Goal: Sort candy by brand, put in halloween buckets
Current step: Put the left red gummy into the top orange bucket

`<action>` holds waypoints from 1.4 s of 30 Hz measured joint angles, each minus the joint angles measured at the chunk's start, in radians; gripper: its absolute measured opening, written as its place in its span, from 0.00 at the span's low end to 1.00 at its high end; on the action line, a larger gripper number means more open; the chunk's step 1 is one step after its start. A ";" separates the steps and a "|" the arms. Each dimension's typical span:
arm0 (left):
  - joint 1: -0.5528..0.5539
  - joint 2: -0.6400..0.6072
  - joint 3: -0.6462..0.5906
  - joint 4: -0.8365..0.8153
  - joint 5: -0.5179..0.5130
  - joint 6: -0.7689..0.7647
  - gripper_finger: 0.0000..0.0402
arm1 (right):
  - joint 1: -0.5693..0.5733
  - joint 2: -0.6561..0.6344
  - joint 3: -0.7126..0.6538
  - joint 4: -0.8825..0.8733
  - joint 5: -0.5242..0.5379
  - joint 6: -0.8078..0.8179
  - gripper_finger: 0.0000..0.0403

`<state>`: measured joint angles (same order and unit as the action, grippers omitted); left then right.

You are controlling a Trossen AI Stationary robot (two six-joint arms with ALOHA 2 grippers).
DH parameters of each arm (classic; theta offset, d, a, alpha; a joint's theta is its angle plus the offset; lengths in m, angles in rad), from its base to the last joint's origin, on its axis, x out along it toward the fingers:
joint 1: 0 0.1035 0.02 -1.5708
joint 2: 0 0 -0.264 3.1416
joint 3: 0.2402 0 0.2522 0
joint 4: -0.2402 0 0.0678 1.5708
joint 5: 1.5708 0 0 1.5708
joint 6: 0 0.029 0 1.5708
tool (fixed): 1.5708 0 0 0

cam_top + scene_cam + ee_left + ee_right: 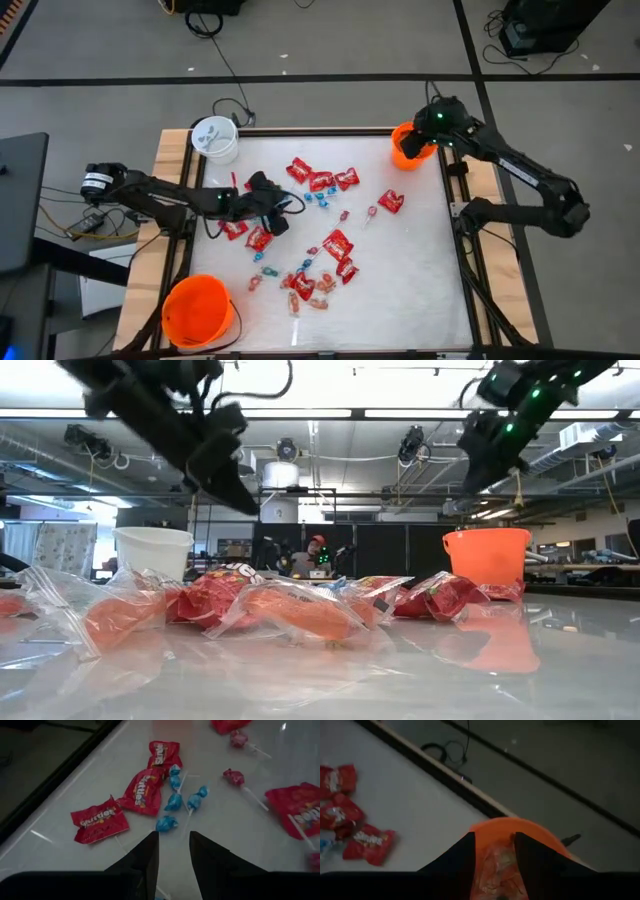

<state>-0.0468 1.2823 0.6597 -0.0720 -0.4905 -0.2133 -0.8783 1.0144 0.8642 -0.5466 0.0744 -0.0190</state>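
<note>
Right gripper (pixel 492 850) sits directly over the small orange bucket (pixel 520 832) at the table's far right corner, fingers apart with a gap between them, nothing clamped; clear-wrapped candy shows in the bucket below the gap. Left gripper (pixel 172 847) hovers over the candy pile left of table centre, fingers parted by a narrow gap, empty, no contact with anything. Just ahead of its fingertips lie blue pieces (pixel 172 802), with red packets (pixel 142 792) beside them and two pink lollipops (pixel 235 777) a bit farther out. Candy (pixel 320 240) is scattered loose across the middle of the table (pixel 420 260): red packets, blue pieces and stick sweets, with a denser cluster toward the near edge. White bucket (pixel 215 140) stands at the far left corner, large orange bucket (pixel 197 310) at the near left corner, both well apart from the grippers.
</note>
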 joint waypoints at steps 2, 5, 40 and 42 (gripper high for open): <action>-0.005 0.000 0.061 -0.115 0.004 0.001 0.29 | 0.018 -0.043 0.000 -0.011 -0.002 0.013 0.37; -0.015 0.000 0.124 -0.254 0.022 -0.003 0.29 | 0.066 -0.097 -0.005 -0.009 -0.089 0.061 0.37; -0.570 0.216 0.071 -0.356 0.485 -1.107 0.24 | 0.486 -0.143 -0.289 0.501 -0.179 0.175 0.37; -0.570 0.243 0.075 -0.340 0.481 -1.100 0.29 | 0.486 -0.142 -0.289 0.500 -0.179 0.174 0.37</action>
<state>-0.6163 1.5258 0.7345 -0.4115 -0.0091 -1.3134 -0.3927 0.8726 0.5753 -0.0462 -0.1047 0.1547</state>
